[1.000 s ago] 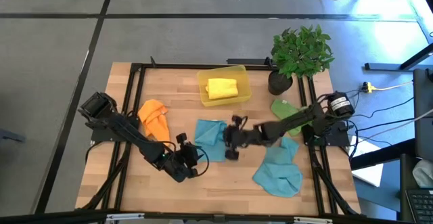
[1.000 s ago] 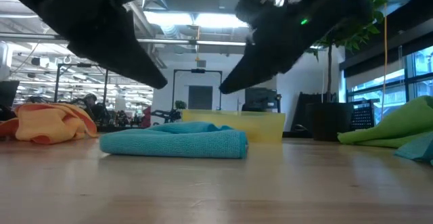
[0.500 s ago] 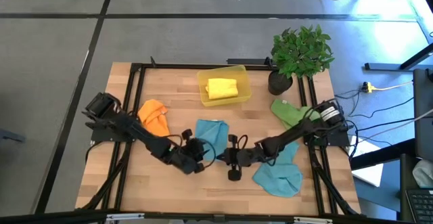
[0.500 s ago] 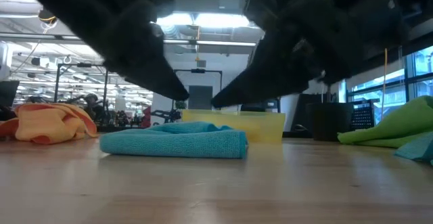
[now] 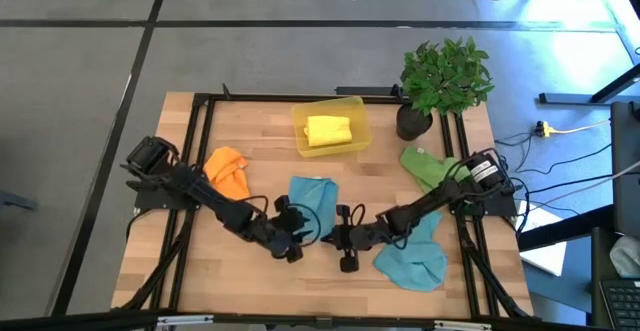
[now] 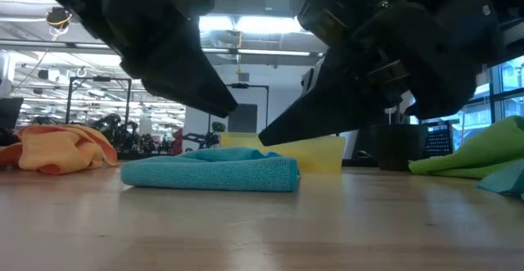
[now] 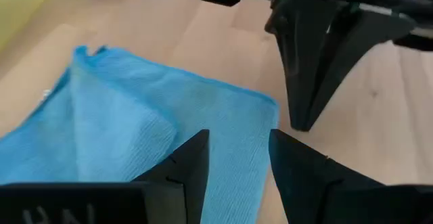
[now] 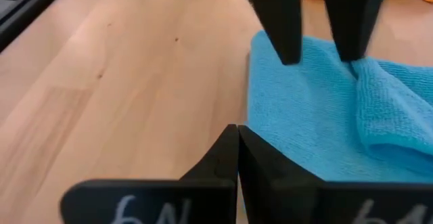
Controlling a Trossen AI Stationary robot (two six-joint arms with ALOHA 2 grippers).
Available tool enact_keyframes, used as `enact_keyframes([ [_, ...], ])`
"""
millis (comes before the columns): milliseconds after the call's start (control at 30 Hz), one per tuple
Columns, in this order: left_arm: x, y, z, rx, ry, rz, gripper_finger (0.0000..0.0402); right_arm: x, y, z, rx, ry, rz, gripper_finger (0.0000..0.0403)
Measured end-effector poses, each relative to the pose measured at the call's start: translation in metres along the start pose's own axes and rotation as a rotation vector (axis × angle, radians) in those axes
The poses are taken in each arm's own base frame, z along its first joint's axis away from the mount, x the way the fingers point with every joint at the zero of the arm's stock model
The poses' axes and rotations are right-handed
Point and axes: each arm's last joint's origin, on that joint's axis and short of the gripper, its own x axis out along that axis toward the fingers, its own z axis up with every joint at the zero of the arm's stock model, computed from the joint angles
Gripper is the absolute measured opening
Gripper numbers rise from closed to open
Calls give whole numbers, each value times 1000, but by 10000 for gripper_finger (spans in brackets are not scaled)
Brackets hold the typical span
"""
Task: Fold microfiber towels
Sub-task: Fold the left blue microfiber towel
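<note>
Teal towel (image 5: pixel 312 197) mid-table, part folded, near edge facing both claws. Left gripper (image 5: pixel 297 233) just off its front-left corner, fingers apart, empty, tips over the cloth edge in the left wrist view. Right gripper (image 5: pixel 337 239) just beside the front-right corner, fingers together, holding nothing seen. Left slightly nearer. Long axis hard to judge. No contact with cloth seen: low view shows both grippers' tips above it. Second teal towel (image 5: pixel 415 253) half under right arm. Orange towel (image 5: pixel 229 174) apart, crumpled.

teal towel (image 8: pixel 318 109) ribbed fuzzy cloth; table (image 8: pixel 122 82) smooth pale wood.
</note>
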Motion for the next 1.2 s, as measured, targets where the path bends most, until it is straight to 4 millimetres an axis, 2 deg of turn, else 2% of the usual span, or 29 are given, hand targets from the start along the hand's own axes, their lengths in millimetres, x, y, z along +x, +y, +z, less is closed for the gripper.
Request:
enact_keyframes([
  [133,-4,-2,-5,28,-13,59,144,0,0,2,5,-14,0,5],
  [367,2,9,-9,-27,52,111,142,2,-6,3,18,-27,-7,8],
  [700,28,17,-25,-54,164,116,126,21,-21,-18,51,51,-10,7],
  [1200,44,49,-9,-71,53,339,125,28,-24,-26,131,71,29,7],
])
